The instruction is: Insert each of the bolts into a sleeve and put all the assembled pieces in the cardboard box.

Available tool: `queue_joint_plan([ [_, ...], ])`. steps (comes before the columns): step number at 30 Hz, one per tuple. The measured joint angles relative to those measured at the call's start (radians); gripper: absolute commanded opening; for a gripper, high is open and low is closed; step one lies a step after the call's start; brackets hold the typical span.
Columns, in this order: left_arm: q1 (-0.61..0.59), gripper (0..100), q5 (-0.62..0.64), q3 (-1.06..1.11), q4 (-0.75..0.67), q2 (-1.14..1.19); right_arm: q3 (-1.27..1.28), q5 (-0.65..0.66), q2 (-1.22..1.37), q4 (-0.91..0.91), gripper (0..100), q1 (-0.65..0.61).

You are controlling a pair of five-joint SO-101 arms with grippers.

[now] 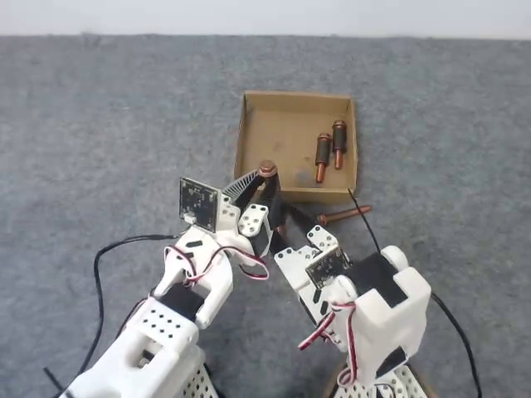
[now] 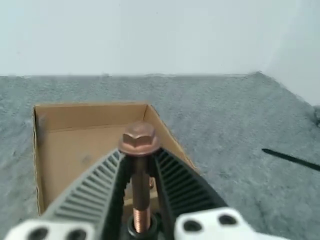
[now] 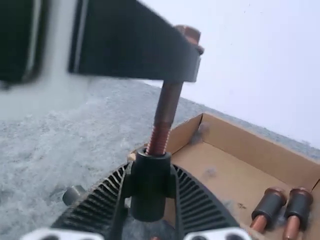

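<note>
My left gripper (image 2: 140, 157) is shut on a copper bolt (image 2: 139, 140), held upright with its hex head on top, just in front of the cardboard box (image 1: 249, 133). Below it my right gripper (image 3: 150, 172) is shut on a black sleeve (image 3: 150, 185). The bolt's threaded end (image 3: 160, 135) sits in the sleeve's top opening. In the high view both grippers meet at the box's near wall, bolt head (image 1: 266, 169) uppermost. Two assembled pieces (image 1: 323, 157) (image 1: 338, 143) lie in the box's right part. One loose bolt (image 1: 344, 215) lies on the carpet beside the box.
Grey carpet (image 1: 99, 124) covers the table on all sides of the box. A thin black strip (image 1: 363, 220) lies by the loose bolt. A small grey cylinder (image 3: 74, 194) rests on the carpet near my right gripper. Cables trail from both arms near the front edge.
</note>
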Motion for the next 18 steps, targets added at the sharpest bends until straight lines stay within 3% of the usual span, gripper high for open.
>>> queue_joint_plan([
  [18,0.035,1,0.000,0.032,0.023,0.006,0.020,0.000,-0.066,0.000,0.7,0.025],
])
